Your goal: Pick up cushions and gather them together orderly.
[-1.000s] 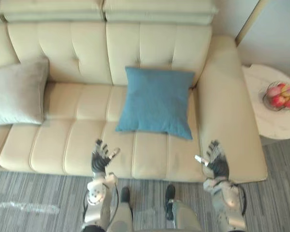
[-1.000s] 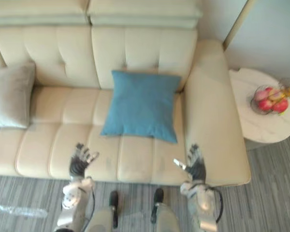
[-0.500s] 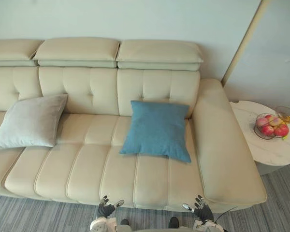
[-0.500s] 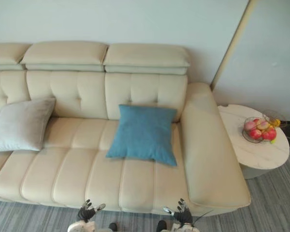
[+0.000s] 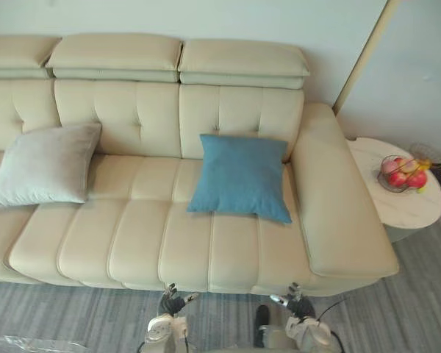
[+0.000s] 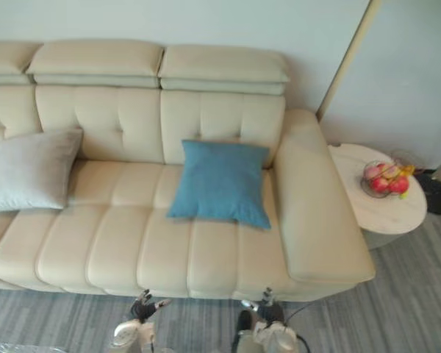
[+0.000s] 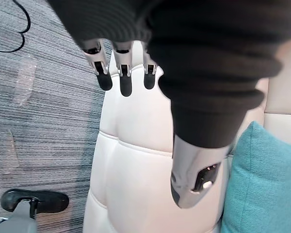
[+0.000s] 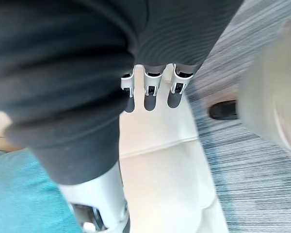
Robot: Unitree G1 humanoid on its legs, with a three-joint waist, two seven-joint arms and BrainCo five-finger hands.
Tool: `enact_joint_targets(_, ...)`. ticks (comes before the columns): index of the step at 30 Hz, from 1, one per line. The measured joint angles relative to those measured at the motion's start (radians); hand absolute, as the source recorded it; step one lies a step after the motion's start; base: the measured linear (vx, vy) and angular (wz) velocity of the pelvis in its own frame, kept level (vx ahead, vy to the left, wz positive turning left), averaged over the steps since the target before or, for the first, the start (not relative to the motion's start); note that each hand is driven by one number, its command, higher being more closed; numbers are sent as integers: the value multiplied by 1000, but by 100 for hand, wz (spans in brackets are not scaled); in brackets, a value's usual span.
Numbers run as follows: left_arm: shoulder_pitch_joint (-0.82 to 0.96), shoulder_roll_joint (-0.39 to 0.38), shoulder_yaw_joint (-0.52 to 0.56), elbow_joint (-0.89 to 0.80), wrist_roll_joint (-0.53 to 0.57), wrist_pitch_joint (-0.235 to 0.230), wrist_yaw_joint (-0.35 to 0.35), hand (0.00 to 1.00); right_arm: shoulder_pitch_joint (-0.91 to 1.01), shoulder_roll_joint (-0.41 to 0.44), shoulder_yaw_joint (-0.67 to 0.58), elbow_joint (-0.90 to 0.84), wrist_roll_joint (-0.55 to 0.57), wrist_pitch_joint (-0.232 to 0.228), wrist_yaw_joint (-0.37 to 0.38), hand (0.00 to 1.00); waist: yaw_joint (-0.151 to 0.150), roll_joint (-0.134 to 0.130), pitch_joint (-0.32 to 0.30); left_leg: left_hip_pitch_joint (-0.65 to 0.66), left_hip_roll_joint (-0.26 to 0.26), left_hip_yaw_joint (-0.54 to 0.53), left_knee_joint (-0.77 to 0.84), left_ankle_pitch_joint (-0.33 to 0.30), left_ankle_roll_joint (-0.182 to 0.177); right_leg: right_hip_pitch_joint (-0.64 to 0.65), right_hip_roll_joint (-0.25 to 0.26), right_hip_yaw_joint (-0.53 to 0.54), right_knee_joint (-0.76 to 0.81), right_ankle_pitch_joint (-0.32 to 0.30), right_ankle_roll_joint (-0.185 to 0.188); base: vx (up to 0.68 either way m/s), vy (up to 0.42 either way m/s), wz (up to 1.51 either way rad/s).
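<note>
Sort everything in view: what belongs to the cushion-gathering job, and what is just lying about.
Job: blue cushion, grey cushion, apart on the sofa; left robot hand and right robot hand, both open.
Lying about: fruit bowl on the side table; clear plastic on the floor.

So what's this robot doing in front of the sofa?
It faces a cream sofa and is meant to gather the cushions. Neither is picked up yet. The blue cushion leans against the backrest near the right armrest, and the grey cushion sits apart toward the left end. The left hand and right hand are open and empty near the sofa's front edge. A bowl of fruit rests on a side table.
</note>
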Motion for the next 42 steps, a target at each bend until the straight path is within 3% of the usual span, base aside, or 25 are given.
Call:
enact_joint_targets(1,0,1,-3,3,11,0,0,0,-3,0,6,11,-1,0,-4,0,0,-7,0,-1,-12,9,-4,-5,9,-5,-10,2,-8,21,1,-312,152,-37)
enact_joint_targets(2,-2,-2,-1,9,13,0,0,0,1,-1,25,20,-17,6,-8,0,2,-17,3,-2,-27,33,-12,0,20,-4,-15,6,-59,105,0,-339,59,-45)
enact_joint_targets(3,3,-15,18,24,20,0,0,0,-8,-7,32,25,-40,10,-6,0,22,21,10,7,5,70,-44,-6,47,-16,4,7,-16,89,-24,-329,31,-39)
enact_joint_targets(4,-2,-14,20,26,21,1,1,0,-13,-8,28,11,-41,11,-6,0,19,21,16,15,13,84,-63,-7,46,-38,3,3,108,-10,-37,-318,-12,-1)
enact_joint_targets(5,-2,-9,17,27,29,5,-1,0,-16,-9,18,14,-48,11,-6,0,18,24,21,16,15,77,-95,5,30,-79,-14,7,382,-194,-48,-259,-41,39)
enact_joint_targets(6,16,-6,20,26,30,6,-2,0,-6,-7,7,28,-63,12,-6,0,23,14,13,34,18,64,-118,27,21,-50,-16,19,537,-297,-39,-243,-108,50)
enact_joint_targets(8,30,-3,60,14,32,6,-5,0,10,-3,4,55,-78,16,-4,0,29,-5,-3,48,16,36,-143,53,3,32,-19,49,590,-399,10,-135,-187,39)
enact_joint_targets(9,33,0,90,16,33,7,-5,0,24,1,3,68,-79,21,-4,0,32,-34,-17,48,-1,22,-153,62,-7,56,-22,55,539,-438,54,-102,-197,24)
enact_joint_targets(10,32,0,106,21,33,9,-5,0,31,2,-2,74,-81,23,-5,0,36,-43,-29,43,-7,13,-169,63,-6,77,-6,52,474,-462,48,-91,-182,-3)
enact_joint_targets(11,32,-10,121,28,33,10,-6,0,34,-1,-8,84,-86,25,-5,0,46,-22,-53,25,-1,3,-190,75,7,97,26,56,375,-474,14,-61,-81,-22)
enact_joint_targets(13,41,-35,137,37,33,12,-6,0,25,-19,-24,91,-86,28,-7,0,44,23,-75,-2,12,-41,-252,124,41,105,74,37,235,-394,0,-81,-71,-25)
enact_joint_targets(17,38,-28,137,58,28,22,-8,0,41,-21,-125,128,-85,29,-6,0,39,12,-82,22,14,-90,-340,191,28,158,94,10,134,-334,-7,-53,-39,18)
enact_joint_targets(23,28,4,137,100,28,22,-11,0,54,-23,-188,173,-87,31,-6,0,30,-2,-94,35,-23,-94,-350,203,22,193,69,15,84,-289,12,-9,85,4)
enact_joint_targets(26,31,23,135,110,29,22,-11,0,63,-25,-207,186,-87,32,-6,0,28,0,-94,49,-47,-111,-359,209,29,223,52,15,47,-267,22,44,112,8)
enact_joint_targets(27,67,74,134,153,27,28,-12,0,45,-65,-236,225,-113,32,-5,0,-7,28,-69,103,-75,-172,-412,215,52,328,46,14,-99,-208,41,19,46,2)
enact_joint_targets(39,67,73,135,152,28,28,-31,0,50,-67,-208,206,-102,31,-3,0,-16,33,-53,123,-73,-156,-402,215,52,323,41,19,-46,-236,40,-14,-2,-1)
enact_joint_targets(42,56,66,148,125,28,26,-32,0,45,-70,-128,193,-71,30,-1,0,-14,6,-23,85,-80,-162,-271,195,51,298,37,66,14,-252,35,-55,-28,-27)
